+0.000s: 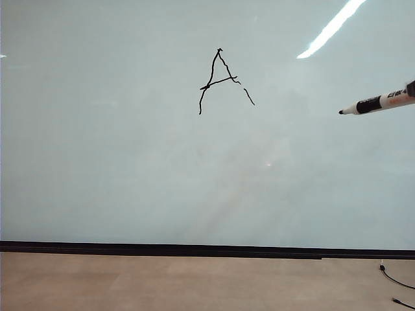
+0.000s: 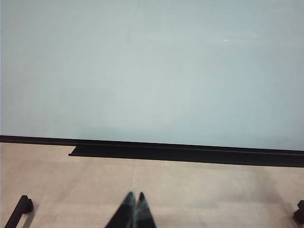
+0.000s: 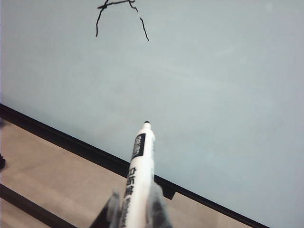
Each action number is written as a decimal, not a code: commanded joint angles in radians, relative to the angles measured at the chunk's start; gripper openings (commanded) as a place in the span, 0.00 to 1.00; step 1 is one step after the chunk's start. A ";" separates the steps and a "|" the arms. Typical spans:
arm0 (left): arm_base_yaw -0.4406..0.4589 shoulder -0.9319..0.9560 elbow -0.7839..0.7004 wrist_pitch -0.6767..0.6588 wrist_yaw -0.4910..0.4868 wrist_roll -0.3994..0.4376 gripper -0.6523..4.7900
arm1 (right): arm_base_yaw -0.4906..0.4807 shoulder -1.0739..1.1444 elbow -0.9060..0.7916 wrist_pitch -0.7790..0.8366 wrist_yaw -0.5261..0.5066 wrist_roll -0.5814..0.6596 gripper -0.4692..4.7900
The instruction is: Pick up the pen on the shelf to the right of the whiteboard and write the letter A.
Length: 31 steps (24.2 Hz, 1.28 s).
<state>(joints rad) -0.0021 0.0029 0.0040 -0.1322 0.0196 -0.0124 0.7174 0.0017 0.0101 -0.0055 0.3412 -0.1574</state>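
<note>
The whiteboard (image 1: pixel 130 162) fills the exterior view, pale and glossy, with a black strip along its lower edge. On it stands the letter A (image 1: pixel 220 81), thin wobbly black lines with a broken right leg; its lower part also shows in the right wrist view (image 3: pixel 121 19). The pen (image 1: pixel 379 102), white barrel with a black tip, juts in from the right edge, clear of the board. My right gripper (image 3: pixel 135 206) is shut on the pen (image 3: pixel 139 161), whose tip points at the board. My left gripper (image 2: pixel 135 195) is shut and empty, low over the tan floor.
A black ledge (image 2: pixel 190 154) runs along the foot of the board. Tan floor (image 1: pixel 194 282) lies below it. Black cables (image 1: pixel 395 282) trail at the lower right. A black stand foot (image 2: pixel 19 211) sits on the floor near the left gripper.
</note>
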 commanded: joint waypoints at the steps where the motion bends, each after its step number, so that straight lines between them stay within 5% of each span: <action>1: 0.000 0.000 0.003 0.006 0.003 0.005 0.11 | 0.000 0.000 -0.008 0.053 0.005 0.008 0.08; 8: 0.000 0.000 0.003 0.006 0.003 0.005 0.11 | -0.029 0.000 -0.009 0.018 0.032 -0.001 0.08; 21: 0.000 0.000 0.003 0.006 0.003 0.005 0.11 | -0.612 0.000 -0.009 0.040 -0.351 0.092 0.08; 31: 0.000 0.000 0.003 0.006 0.003 0.005 0.11 | -0.796 0.000 -0.010 0.032 -0.386 0.153 0.08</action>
<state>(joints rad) -0.0017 0.0029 0.0040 -0.1322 0.0200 -0.0120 -0.0776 0.0017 -0.0025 0.0132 -0.0536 -0.0113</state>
